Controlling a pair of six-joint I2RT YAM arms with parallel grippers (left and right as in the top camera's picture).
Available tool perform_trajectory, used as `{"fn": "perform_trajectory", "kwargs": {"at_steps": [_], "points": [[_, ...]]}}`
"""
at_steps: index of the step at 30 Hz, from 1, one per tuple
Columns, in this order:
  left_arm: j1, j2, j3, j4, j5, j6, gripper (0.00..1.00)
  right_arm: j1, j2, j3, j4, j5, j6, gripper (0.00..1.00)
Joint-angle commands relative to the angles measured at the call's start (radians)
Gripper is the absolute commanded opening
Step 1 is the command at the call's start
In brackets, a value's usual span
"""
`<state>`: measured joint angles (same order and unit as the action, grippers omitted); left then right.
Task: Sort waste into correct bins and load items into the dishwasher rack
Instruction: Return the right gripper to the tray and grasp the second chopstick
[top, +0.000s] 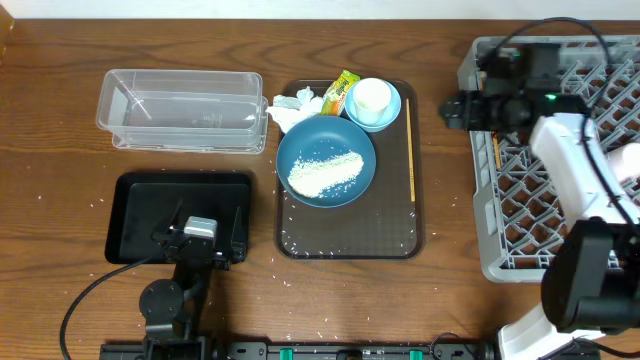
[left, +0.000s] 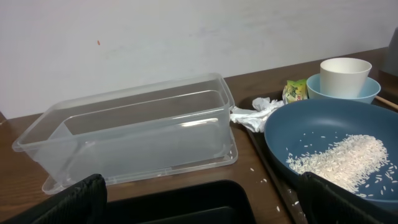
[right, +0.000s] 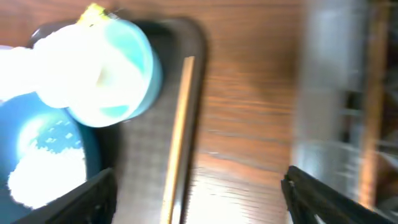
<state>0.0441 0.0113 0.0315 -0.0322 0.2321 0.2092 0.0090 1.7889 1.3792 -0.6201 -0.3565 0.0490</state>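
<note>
The dark blue plate (top: 325, 162) (left: 336, 146) lies on the brown serving tray (top: 345, 240) with a patch of rice grains (top: 322, 172) on it. Behind it a white cup (top: 371, 96) (left: 345, 76) stands inside the light blue bowl (top: 386, 110) (right: 134, 74). A yellow-green wrapper (top: 343, 92) and a crumpled white tissue (top: 293, 108) (left: 255, 115) lie at the tray's back left. One chopstick (top: 409, 150) (right: 178, 143) lies along the tray's right side. My left gripper (top: 200, 240) (left: 202, 199) hangs open over the black tray (top: 135, 215). My right gripper (top: 455, 110) (right: 199, 186) is open and empty between the tray and the grey rack (top: 560, 230).
The clear tub (top: 180, 108) (left: 137, 134) stands behind the black tray, empty. A thin wooden stick (top: 496, 152) lies in the rack near its left wall. Stray rice grains dot the table around the serving tray. The right wrist view is blurred.
</note>
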Motion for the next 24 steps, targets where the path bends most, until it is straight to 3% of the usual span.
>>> {"fn": "perform_trajectory", "kwargs": {"at_steps": [1,5,10,14,24], "points": [[0.002,-0.005,-0.027,-0.017,0.003,-0.005,1.00,0.064,0.005,0.004,-0.011,0.093,0.078,0.72],[0.002,-0.005,-0.027,-0.017,0.003,-0.005,1.00,0.135,0.011,-0.005,-0.026,0.264,0.169,0.48],[0.002,-0.005,-0.027,-0.017,0.003,-0.005,1.00,0.221,0.063,-0.014,-0.019,0.319,0.191,0.38],[0.002,-0.005,-0.027,-0.017,0.003,-0.005,1.00,0.258,0.127,-0.014,0.003,0.335,0.200,0.43],[0.002,-0.005,-0.027,-0.017,0.003,-0.005,1.00,0.281,0.227,-0.014,0.028,0.367,0.243,0.44]]}}
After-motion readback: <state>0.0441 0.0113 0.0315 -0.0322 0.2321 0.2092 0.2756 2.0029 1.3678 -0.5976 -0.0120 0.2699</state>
